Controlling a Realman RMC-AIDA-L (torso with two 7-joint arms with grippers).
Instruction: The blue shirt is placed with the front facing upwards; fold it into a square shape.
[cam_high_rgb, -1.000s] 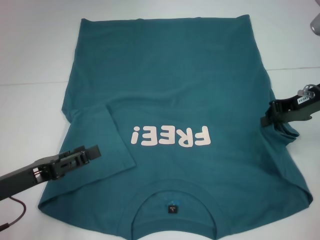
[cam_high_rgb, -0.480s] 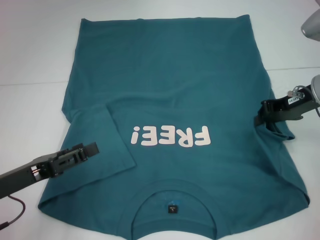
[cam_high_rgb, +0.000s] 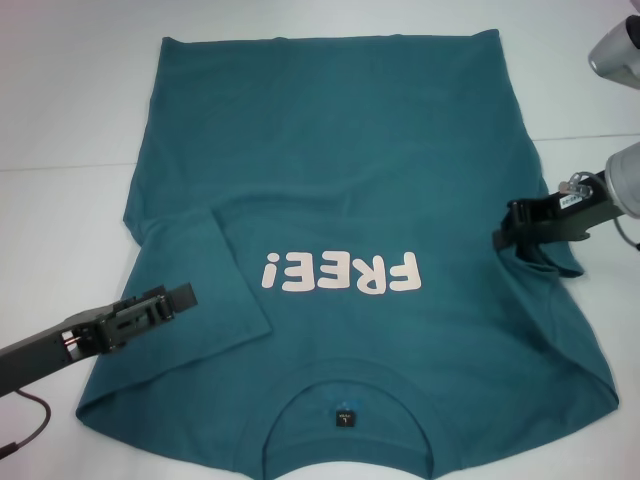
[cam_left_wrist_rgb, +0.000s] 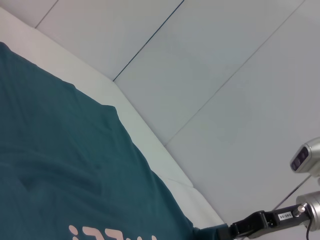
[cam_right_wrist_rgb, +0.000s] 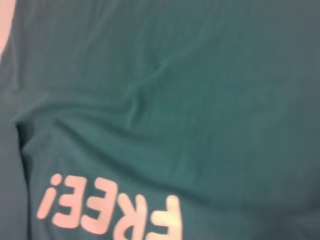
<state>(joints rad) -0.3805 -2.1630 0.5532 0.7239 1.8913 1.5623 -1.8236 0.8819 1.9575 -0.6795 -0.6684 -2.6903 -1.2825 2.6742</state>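
The blue shirt (cam_high_rgb: 340, 170) lies flat on the white table, front up, its collar and dark neck label (cam_high_rgb: 344, 417) nearest me. Pink "FREE!" lettering (cam_high_rgb: 340, 272) crosses the chest. Its sleeve on my left is folded inward over the body, and my left gripper (cam_high_rgb: 183, 296) hovers just above that fold. At the opposite edge, my right gripper (cam_high_rgb: 503, 233) is shut on the bunched other sleeve (cam_high_rgb: 556, 262), holding it over the shirt's side. The left wrist view shows the shirt (cam_left_wrist_rgb: 60, 165) and the right gripper (cam_left_wrist_rgb: 236, 230) far off. Only shirt cloth (cam_right_wrist_rgb: 200, 100) fills the right wrist view.
Bare white table (cam_high_rgb: 60, 100) surrounds the shirt on both sides and beyond the hem. A dark cable (cam_high_rgb: 30, 425) trails from my left arm at the near left. Silver joints of my right arm (cam_high_rgb: 618, 50) show at the far right.
My right gripper has moved inward over the shirt, pulling the bunched sleeve along with it. The left gripper has stayed almost still above the folded sleeve.
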